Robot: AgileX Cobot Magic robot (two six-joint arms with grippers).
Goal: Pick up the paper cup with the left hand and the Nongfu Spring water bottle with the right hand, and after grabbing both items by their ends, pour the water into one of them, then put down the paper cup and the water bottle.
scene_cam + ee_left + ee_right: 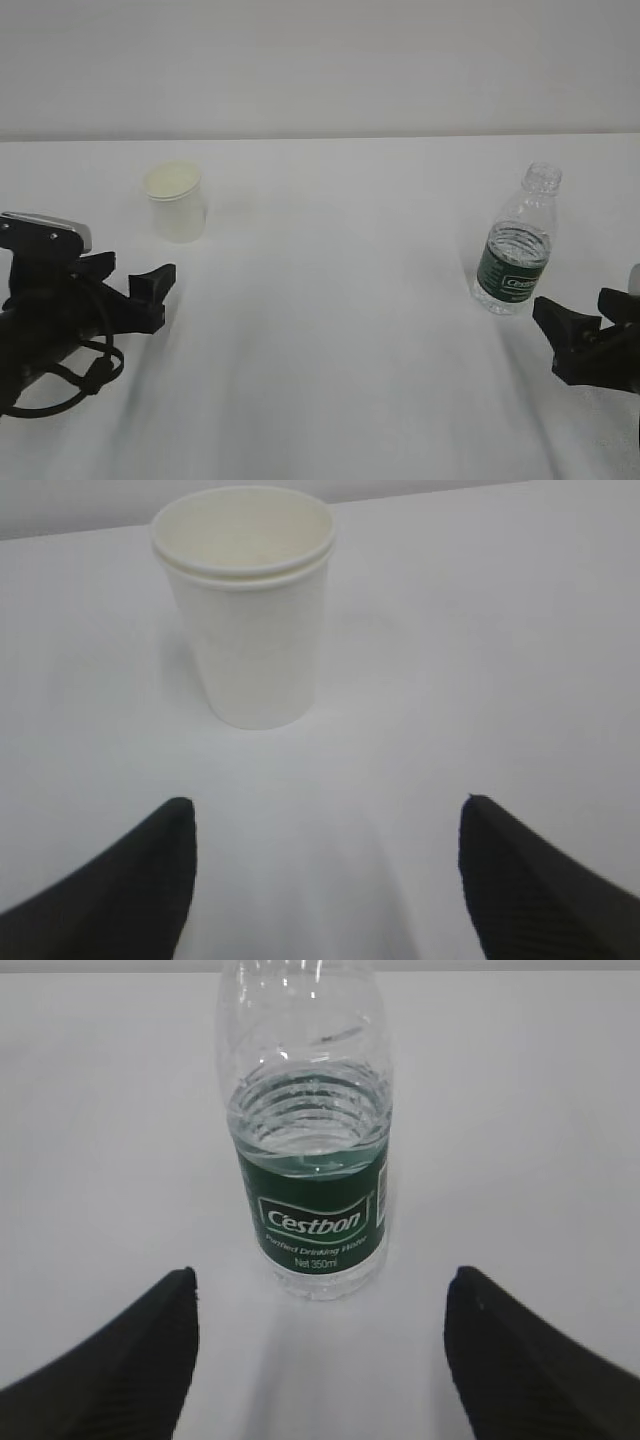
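Clear water bottle (pixel 308 1160) — neck cropped above; right gripper (pixel 320 1360) partly visible.

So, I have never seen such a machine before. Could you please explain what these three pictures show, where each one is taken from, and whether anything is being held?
It is a robot with two black arms on a white table. The wide picture looks at the table from the front. The other two come from cameras on each wrist, looking past the arm's own end effector. The left end effector faces an upright white paper cup; the right end effector faces an upright, uncapped water bottle with a green label, partly filled with water. Both end effectors are open and hold nothing; each object stands apart from the fingers.
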